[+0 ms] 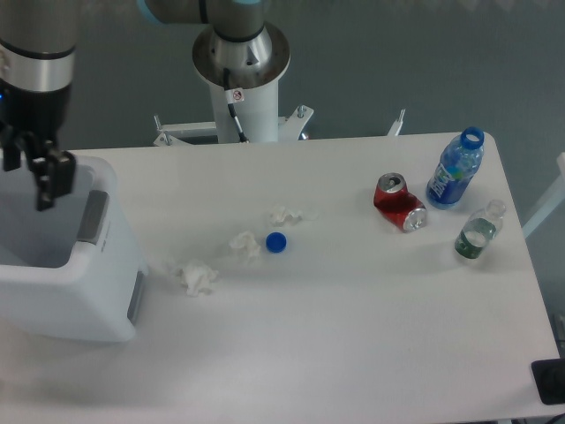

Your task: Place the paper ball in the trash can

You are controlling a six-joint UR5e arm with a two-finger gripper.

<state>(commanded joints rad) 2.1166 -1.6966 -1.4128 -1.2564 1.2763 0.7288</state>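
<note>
The bin (71, 291) sits at the near left of the desk (353, 318). I cannot see the ball. I think it is down inside the bin, hidden by the wall. A ball like that is light and squashy, so pinch it softly across its middle. Above the bin the jaws hang open, holding nothing.

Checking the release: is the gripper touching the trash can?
Cannot tell. In the camera view the gripper overlaps the trash can opening, with no plain gap or contact visible.
</note>
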